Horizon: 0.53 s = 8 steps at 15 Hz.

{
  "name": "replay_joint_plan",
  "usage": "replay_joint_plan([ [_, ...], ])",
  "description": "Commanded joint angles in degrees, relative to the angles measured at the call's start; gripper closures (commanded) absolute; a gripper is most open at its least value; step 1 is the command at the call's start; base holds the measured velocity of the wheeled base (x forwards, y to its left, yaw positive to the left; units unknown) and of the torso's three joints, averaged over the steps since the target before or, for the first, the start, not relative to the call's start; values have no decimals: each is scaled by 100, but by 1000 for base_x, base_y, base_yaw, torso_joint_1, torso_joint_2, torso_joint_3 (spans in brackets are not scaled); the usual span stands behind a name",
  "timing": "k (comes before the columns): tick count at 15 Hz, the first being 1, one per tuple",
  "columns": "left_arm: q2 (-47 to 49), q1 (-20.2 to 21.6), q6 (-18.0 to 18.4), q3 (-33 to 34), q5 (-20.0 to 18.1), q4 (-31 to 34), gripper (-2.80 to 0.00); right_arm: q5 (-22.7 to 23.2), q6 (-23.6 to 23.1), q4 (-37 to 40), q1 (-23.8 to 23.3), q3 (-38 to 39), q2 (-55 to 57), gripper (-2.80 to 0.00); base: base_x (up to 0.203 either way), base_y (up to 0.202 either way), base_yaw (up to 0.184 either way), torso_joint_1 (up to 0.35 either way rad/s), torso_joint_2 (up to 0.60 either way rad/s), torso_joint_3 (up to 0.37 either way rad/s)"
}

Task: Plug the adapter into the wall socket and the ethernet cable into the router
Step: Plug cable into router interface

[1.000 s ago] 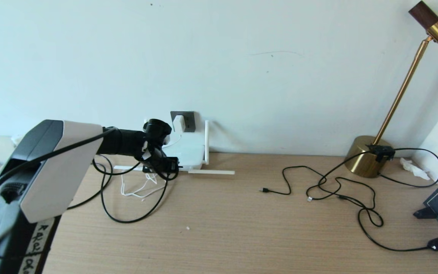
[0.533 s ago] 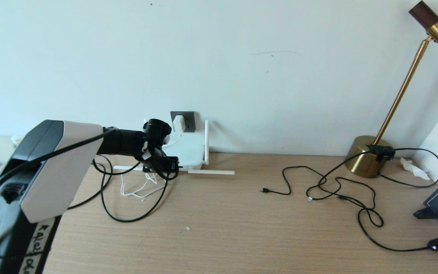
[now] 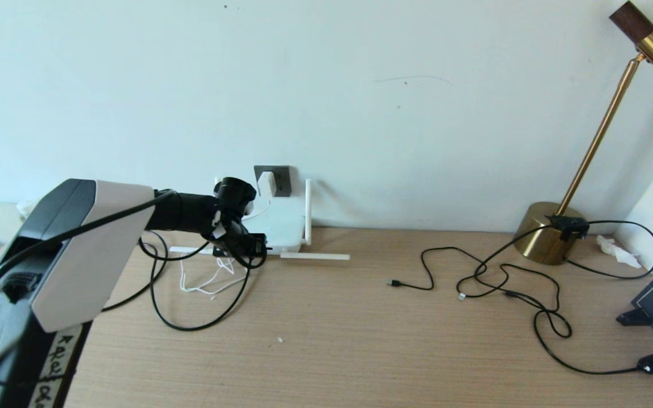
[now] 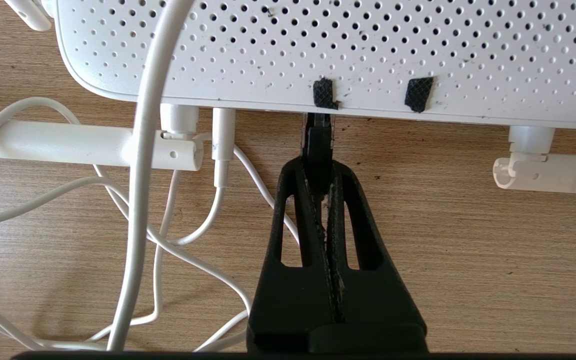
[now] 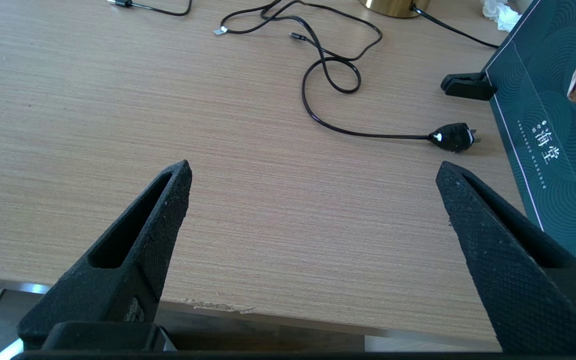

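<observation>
The white router (image 3: 284,225) lies flat against the wall, its perforated shell (image 4: 368,50) across the top of the left wrist view. My left gripper (image 3: 258,245) (image 4: 318,169) is shut on the black plug of the ethernet cable (image 4: 318,142), whose tip sits in a port on the router's edge. The cable (image 3: 190,327) loops back over the desk. The white adapter (image 3: 266,183) sits in the dark grey wall socket (image 3: 283,180), and its white cord (image 4: 138,175) runs to the router. My right gripper (image 5: 313,170) hangs open over the desk's near edge, holding nothing.
A router antenna (image 3: 315,256) lies flat on the desk. A brass lamp (image 3: 547,238), thin black cables (image 3: 502,280) and a black mains plug (image 3: 652,364) (image 5: 453,137) occupy the right side. A dark box (image 5: 548,125) stands at the far right.
</observation>
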Motion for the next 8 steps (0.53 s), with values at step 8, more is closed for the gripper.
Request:
replay_joint_plan([
  [8,67,-8,11,-1,111,-106,0,5,-4,9,1,-1,6,-280,0,0,0,0,0,0],
])
